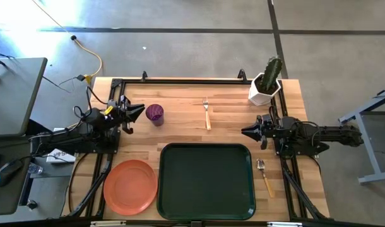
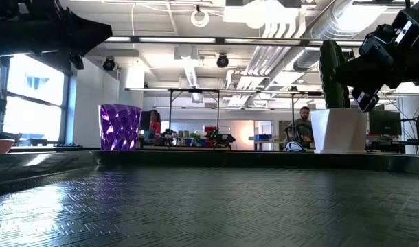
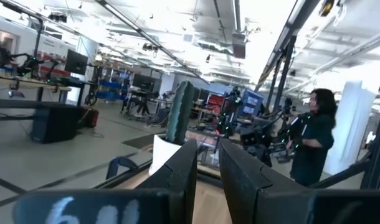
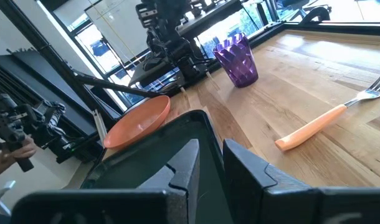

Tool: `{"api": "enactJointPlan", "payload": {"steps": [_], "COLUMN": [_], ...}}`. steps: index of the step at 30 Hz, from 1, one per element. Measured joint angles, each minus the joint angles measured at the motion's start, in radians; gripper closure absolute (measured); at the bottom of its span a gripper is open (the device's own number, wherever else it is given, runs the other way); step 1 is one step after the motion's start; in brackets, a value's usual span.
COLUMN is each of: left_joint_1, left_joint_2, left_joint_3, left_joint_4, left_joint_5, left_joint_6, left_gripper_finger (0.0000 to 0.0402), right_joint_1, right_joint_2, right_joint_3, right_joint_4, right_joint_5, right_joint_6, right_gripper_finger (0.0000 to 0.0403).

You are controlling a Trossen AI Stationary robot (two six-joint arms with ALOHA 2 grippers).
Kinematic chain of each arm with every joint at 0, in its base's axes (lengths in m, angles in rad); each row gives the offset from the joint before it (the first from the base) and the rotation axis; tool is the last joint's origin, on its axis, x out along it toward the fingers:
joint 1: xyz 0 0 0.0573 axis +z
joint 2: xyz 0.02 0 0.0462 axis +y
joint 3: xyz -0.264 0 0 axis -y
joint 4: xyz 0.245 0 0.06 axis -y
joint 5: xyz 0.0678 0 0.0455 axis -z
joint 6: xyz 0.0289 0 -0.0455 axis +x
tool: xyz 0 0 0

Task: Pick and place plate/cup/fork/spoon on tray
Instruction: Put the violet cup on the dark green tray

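The dark green tray (image 1: 205, 181) lies at the table's near middle. The orange plate (image 1: 130, 186) lies flat on the table left of it and also shows in the right wrist view (image 4: 137, 121). The purple cup (image 1: 155, 114) stands upright at the far left. The fork (image 1: 207, 113) lies at the far middle, and the spoon (image 1: 266, 176) lies right of the tray. My left gripper (image 1: 141, 112) is slightly open and empty, just left of the cup. My right gripper (image 1: 244, 132) is slightly open and empty, above the table right of the tray's far corner.
A white angular pot with a cactus (image 1: 265, 85) stands at the table's far right corner. Black frame rails run along the table's left, far and right sides. People show in the room beyond the table (image 3: 311, 143).
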Motion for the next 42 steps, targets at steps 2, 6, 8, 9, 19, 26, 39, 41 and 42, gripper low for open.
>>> {"api": "enactJointPlan", "payload": {"steps": [2, 6, 8, 9, 19, 26, 39, 41, 42], "left_joint_1": [0.000, 0.000, 0.000, 0.000, 0.000, 0.000, 0.000, 0.000, 0.000], "left_joint_2": [0.000, 0.000, 0.000, 0.000, 0.000, 0.001, 0.217, 0.273, 0.300], "left_joint_3": [0.000, 0.000, 0.000, 0.000, 0.000, 0.018, 0.378, 0.445, 0.476], "left_joint_4": [0.002, 0.002, 0.002, 0.002, 0.022, 0.040, -0.400, -0.512, -0.560], "left_joint_5": [-0.005, -0.007, -0.007, -0.007, 0.018, 0.013, 0.011, 0.012, 0.012], "left_joint_6": [-0.016, -0.049, -0.049, -0.049, -0.040, -0.052, 0.160, 0.176, 0.179], "left_gripper_finger": [0.0346, 0.0346, 0.0346, 0.0345, 0.0292, 0.0263, 0.0265, 0.0265, 0.0265], "right_joint_1": [0.000, 0.000, 0.000, 0.000, 0.000, 0.000, 0.000, 0.000, 0.000], "right_joint_2": [0.000, 0.000, 0.000, 0.000, 0.000, 0.000, 0.000, 0.000, 0.000], "right_joint_3": [0.000, 0.000, 0.000, 0.000, 0.000, 0.000, 0.000, 0.000, 0.000], "right_joint_4": [0.000, 0.000, 0.000, 0.000, 0.000, 0.000, 0.000, 0.000, 0.000], "right_joint_5": [0.000, 0.000, 0.000, 0.000, 0.000, 0.000, 0.000, 0.000, 0.000], "right_joint_6": [0.000, 0.000, 0.000, 0.000, 0.000, 0.000, 0.000, 0.000, 0.000], "right_gripper_finger": [0.0339, 0.0339, 0.0339, 0.0339, 0.0339, 0.0339, 0.0339, 0.0339, 0.0339]}}
